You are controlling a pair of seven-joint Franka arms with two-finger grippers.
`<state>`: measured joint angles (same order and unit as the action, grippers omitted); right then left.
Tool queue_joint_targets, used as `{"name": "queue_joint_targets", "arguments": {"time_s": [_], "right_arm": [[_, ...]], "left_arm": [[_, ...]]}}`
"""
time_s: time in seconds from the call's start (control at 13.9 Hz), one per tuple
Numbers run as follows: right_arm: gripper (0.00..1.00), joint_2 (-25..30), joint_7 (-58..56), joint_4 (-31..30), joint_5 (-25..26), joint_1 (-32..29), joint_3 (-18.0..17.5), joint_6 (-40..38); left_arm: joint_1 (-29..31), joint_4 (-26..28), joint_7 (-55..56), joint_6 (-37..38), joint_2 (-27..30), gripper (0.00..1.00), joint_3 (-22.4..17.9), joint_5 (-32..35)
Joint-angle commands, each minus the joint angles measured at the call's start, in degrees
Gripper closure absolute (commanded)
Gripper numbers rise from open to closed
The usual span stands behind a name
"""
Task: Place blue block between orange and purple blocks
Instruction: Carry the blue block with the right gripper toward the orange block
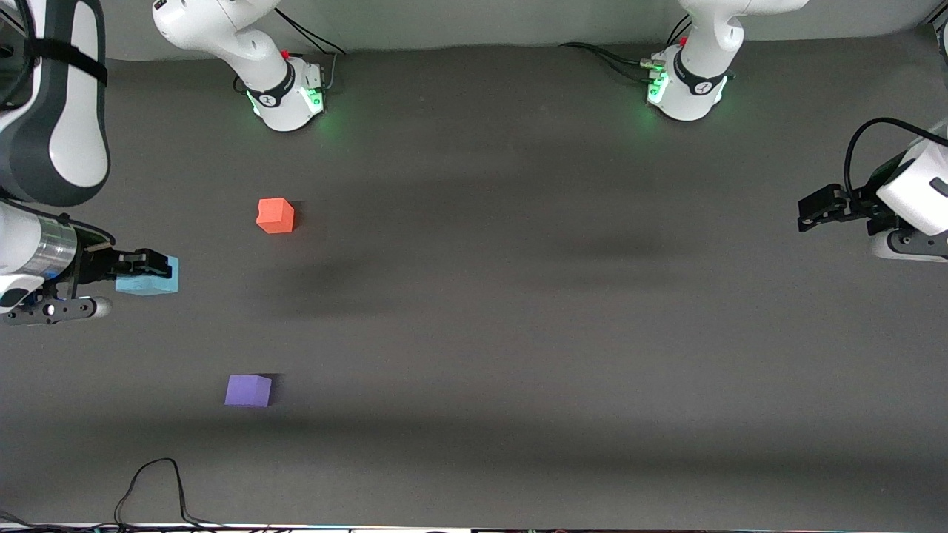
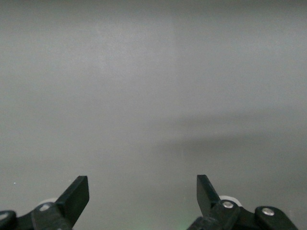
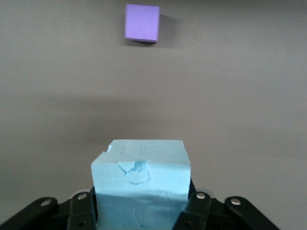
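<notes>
The blue block, a pale foam-looking cube with a chipped, dented face, sits clamped between the fingers of the right gripper at the right arm's end of the table; it looks light and soft, so I'd judge a gentle squeeze on two flat faces suits it best. The orange block and purple block lie well apart. The left gripper waits with fingers spread, holding nothing.
</notes>
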<state>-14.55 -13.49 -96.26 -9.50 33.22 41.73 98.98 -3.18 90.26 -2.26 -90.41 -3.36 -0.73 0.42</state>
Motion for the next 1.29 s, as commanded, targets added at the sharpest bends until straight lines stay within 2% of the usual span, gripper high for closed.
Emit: {"name": "queue_joint_targets", "arguments": {"time_s": [0.0,0.22,0.57,0.86,1.0,1.22], "right_arm": [[0.63,0.85,-1.44,-7.87,0.97,0.97,0.46,8.21],[0.63,-1.69,-1.19,-12.36,-0.25,0.88,0.37,14.73],[0.63,-9.51,-1.97,-13.87,-8.33,1.49,-0.42,21.24],[0.63,-16.28,-9.16,-13.78,-20.01,1.58,-0.86,24.49],[0.63,-18.83,-10.06,-13.78,-23.97,1.85,-1.21,25.99],[0.63,-19.81,-10.06,-14.04,-24.69,2.2,-1.65,26.79]], "left_arm": [[-0.42,0.71,0.76,-0.21,0.64,0.0,-0.32,-0.16],[-0.43,0.97,0.76,-0.47,0.55,0.0,-0.41,0.19],[-0.43,0.97,0.76,-0.47,0.46,0.0,-0.41,0.19],[-0.51,0.97,0.85,-0.47,0.46,0.0,-0.41,0.19],[-0.51,0.97,0.85,-0.47,0.46,0.0,-0.41,0.19],[-0.43,1.06,0.85,-0.56,0.37,0.0,-0.41,0.19]]}}
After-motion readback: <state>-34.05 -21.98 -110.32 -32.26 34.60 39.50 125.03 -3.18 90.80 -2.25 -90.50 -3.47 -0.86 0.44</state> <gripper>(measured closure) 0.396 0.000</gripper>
